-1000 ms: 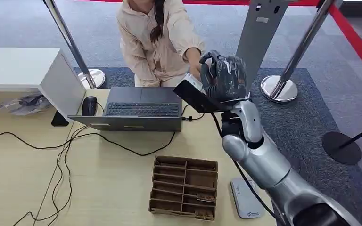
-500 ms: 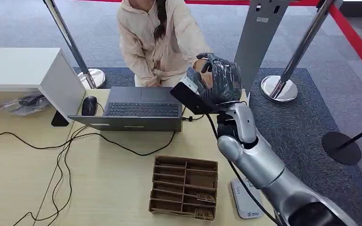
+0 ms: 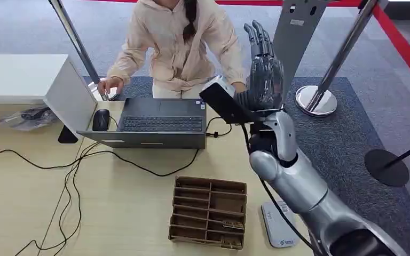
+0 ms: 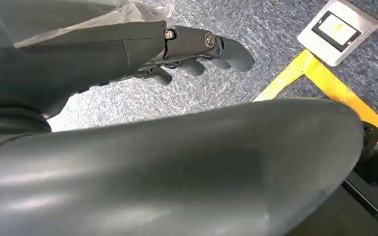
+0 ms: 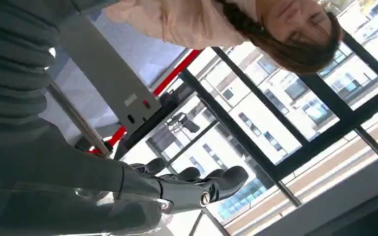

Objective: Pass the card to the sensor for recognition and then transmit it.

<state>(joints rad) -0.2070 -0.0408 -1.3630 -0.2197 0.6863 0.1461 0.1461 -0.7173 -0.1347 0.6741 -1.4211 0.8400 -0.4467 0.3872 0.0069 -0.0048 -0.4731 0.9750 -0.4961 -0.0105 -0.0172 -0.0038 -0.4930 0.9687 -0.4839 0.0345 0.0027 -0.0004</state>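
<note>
Right hand (image 3: 264,74) has opened — fingers upright, empty, card gone.

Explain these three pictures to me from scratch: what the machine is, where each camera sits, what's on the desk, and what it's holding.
This is a two-legged humanoid robot with silver arms and many-fingered hands. The wide picture looks down from its head; the other two come from cameras at its wrists. Its right hand is raised with fingers spread and holds nothing. A person sits across the desk. On the desk lie a laptop, a mouse, cables, a cardboard organizer and a small white device. The left hand hangs over carpet, fingers loosely apart and holding nothing.
</note>
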